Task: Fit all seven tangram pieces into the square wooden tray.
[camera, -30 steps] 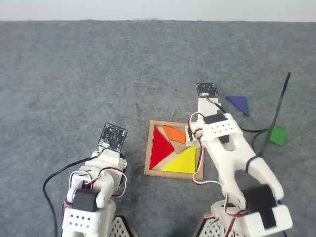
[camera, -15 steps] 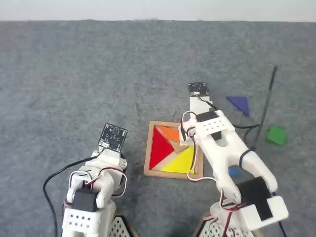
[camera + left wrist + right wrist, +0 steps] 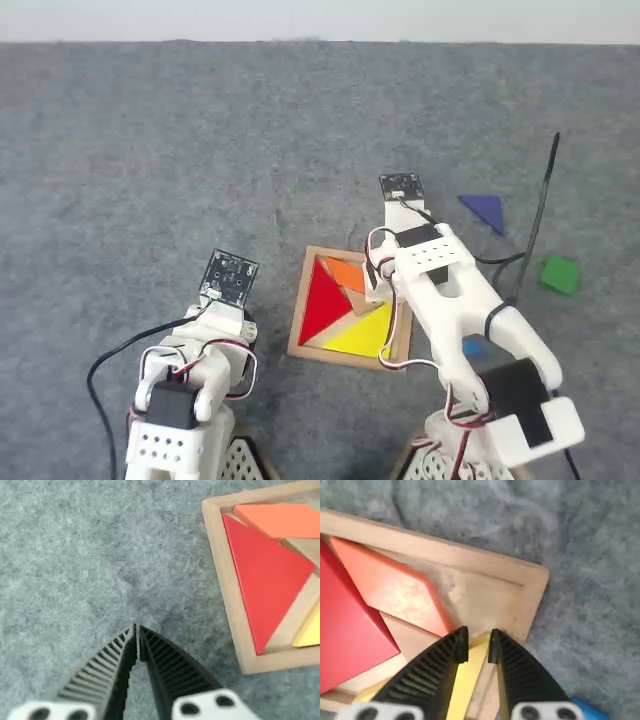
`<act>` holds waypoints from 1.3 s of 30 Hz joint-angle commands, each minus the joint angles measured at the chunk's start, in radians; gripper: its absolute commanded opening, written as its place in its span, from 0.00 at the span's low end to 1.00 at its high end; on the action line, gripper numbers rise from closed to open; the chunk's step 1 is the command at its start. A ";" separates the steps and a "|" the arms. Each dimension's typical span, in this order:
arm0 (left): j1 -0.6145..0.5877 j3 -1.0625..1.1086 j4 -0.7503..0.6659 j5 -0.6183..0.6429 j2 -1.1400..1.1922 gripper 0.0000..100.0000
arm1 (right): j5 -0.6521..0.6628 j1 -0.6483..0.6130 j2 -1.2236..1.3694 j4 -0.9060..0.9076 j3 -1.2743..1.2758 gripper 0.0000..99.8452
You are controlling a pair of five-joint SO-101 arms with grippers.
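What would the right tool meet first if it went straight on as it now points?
Probably the yellow piece in the wooden tray: the right tool points down at it near a tray corner. Depth is unclear.

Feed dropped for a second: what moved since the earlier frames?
The right arm swung left over the tray, bringing the right end effector to the yellow piece's edge; the tray twisted slightly, and a small blue piece came into sight beside the arm. The left end effector, green piece and blue triangle stayed put.

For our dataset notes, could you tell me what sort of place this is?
Likely a robotics lab bench: grey felt mat, left arm and right arm, wooden tangram tray.
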 commanded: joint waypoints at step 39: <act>-0.005 -0.012 0.005 0.005 -0.021 0.01 | 0.072 -0.059 -0.203 0.044 0.074 0.16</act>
